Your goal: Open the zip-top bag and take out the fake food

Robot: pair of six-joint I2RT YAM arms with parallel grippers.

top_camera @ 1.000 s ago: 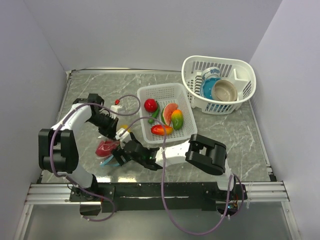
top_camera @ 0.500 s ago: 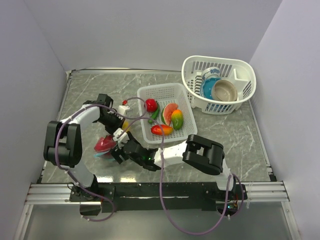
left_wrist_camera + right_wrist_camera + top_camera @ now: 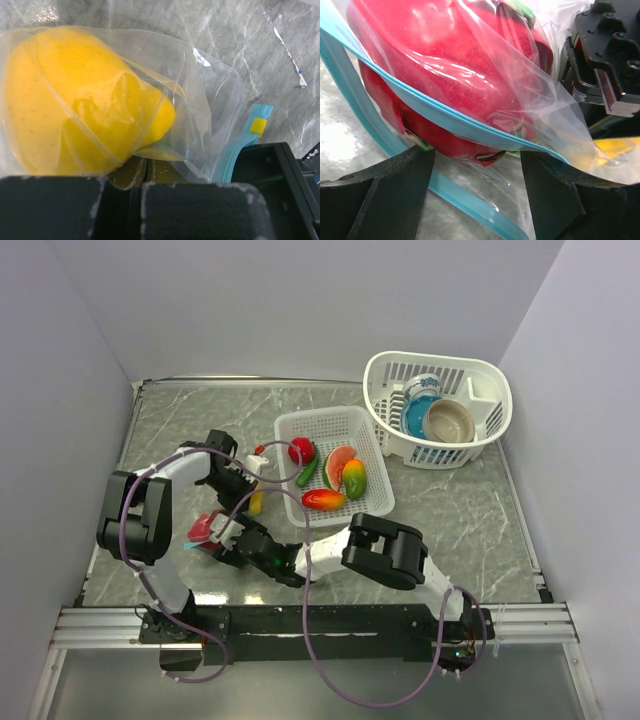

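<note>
Zip-top bag (image 3: 214, 530) on the table (image 3: 450, 510), left of a white basket (image 3: 372, 502) — stretched diagonally between both grippers. Left gripper (image 3: 141, 186) is clamped on the plastic at the far end, with yellow fake food (image 3: 75, 115) just beyond its pads. Right gripper (image 3: 475, 172) is nearer the mouth, jaws spread either side of a red pepper (image 3: 455, 75) crossed by the teal zip strip (image 3: 445, 116) — the pepper sits straight ahead, seemingly unsqueezed.

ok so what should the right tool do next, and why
Probably close the right tool on the teal zip strip running between its open fingers. The left tool looks pinched on the zip-top bag by the yellow piece, and the red piece is inside, so gripping the strip could let the arms pull the mouth apart.
</note>
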